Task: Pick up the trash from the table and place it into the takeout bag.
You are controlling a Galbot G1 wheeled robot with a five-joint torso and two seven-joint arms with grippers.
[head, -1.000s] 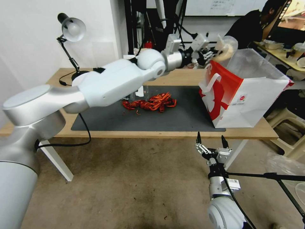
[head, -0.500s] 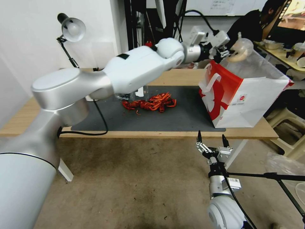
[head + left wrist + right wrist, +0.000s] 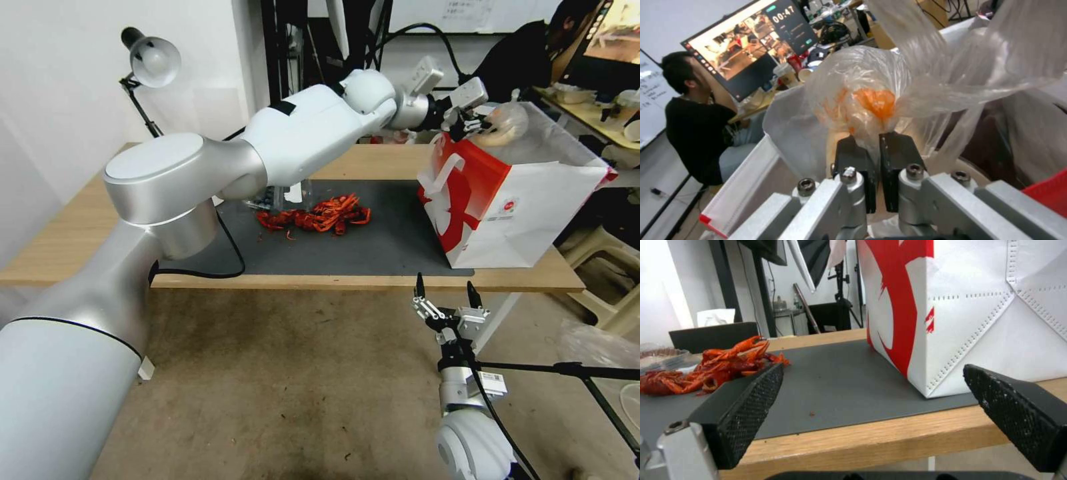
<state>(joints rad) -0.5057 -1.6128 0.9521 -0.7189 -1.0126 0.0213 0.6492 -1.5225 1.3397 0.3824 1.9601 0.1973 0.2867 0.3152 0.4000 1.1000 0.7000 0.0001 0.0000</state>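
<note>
My left gripper [image 3: 481, 121] is shut on the clear bag with a pale orange lump [image 3: 505, 124], holding it over the open top of the red-and-white takeout bag [image 3: 507, 200]. In the left wrist view the pads [image 3: 898, 150] pinch the clear bag's [image 3: 862, 96] plastic, with the takeout bag's rim [image 3: 740, 178] beneath. A pile of red shell trash [image 3: 319, 215] lies on the dark mat [image 3: 373, 250] of the light-wood table [image 3: 73, 233]. Below the table's front edge, my right gripper [image 3: 445, 293] stands open and holds nothing. The right wrist view has that gripper [image 3: 873, 376] facing the takeout bag [image 3: 973, 306] and the shell trash [image 3: 720, 366].
A desk lamp [image 3: 150, 61] stands at the table's back left, and my left arm's black cable [image 3: 200, 272] hangs over the front edge. A clear container [image 3: 280, 197] sits behind the shell pile, partly hidden by my left arm. A black tripod leg [image 3: 567, 368] crosses the floor at right.
My left arm has swung right with the clear bag, then dipped it slightly onto the takeout bag's opening. The right arm has not moved.
</note>
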